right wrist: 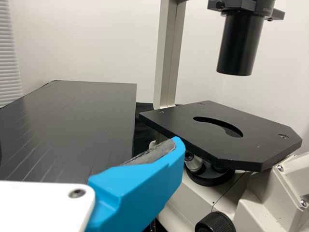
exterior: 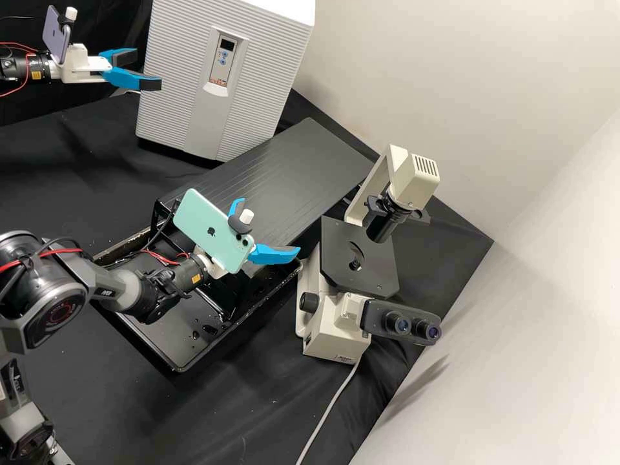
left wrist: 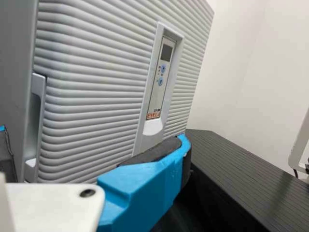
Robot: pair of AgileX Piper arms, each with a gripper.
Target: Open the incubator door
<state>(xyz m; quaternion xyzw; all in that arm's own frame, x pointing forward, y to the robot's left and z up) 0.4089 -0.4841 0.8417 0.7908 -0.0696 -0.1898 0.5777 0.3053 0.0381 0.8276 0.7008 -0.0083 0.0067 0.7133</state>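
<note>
Boxy, ribbed pale incubator (exterior: 174, 97), left gripper (exterior: 148, 68) near it, fingers spread wide, right gripper (exterior: 269, 227) near flat, angular black microscope stage (exterior: 339, 248), fingers wide apart

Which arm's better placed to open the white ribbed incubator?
Left, I'd say: its open blue-fingered pincer is beside the incubator, near the recessed grey side grip; the right pincer is by the beige-and-black microscope.

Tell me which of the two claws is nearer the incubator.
The left claw, spread open beside the incubator, with a purple phone mounted behind it. The right claw, also open, is farther off, near the microscope.
</note>
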